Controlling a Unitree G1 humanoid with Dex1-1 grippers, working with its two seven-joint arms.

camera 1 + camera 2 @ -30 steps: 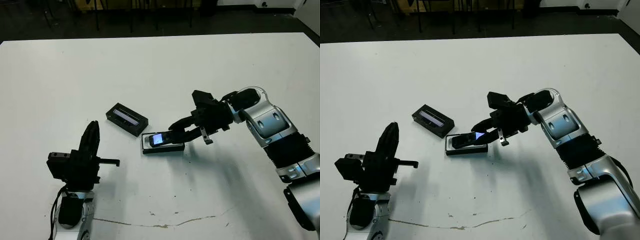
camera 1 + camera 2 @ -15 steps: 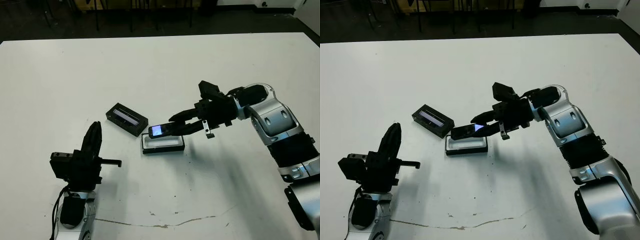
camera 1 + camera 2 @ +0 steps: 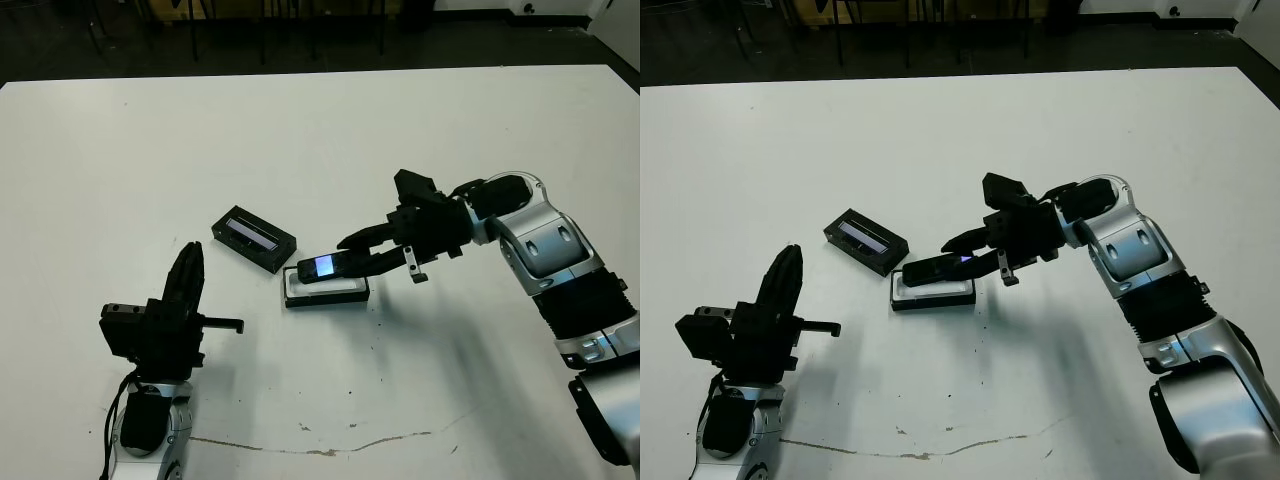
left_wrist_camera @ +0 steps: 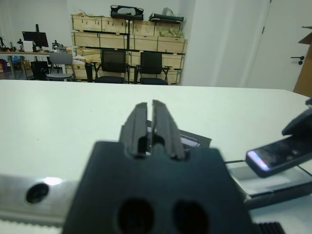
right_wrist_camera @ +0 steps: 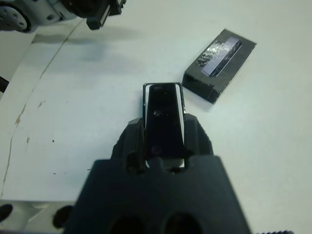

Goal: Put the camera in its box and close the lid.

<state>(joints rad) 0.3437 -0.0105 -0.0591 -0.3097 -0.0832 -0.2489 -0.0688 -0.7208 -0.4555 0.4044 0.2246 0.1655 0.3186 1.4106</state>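
camera (image 3: 330, 266) in right gripper (image 3: 362, 253), just above box (image 3: 326, 293)

On my table (image 3: 420, 140) I count three small things: one camera (image 3: 330, 266), one white-lined box (image 3: 326, 292) and one black lid (image 3: 253, 238) with a glossy strip. I have two arms, each ending in one set of jaws: my right gripper (image 3: 352, 252) and my left gripper (image 3: 186, 290), so two grippers in all, with two black fingers apiece. Beyond the table, my left wrist view shows two black office chairs (image 4: 132, 67) side by side and one grey chair (image 4: 60, 59).
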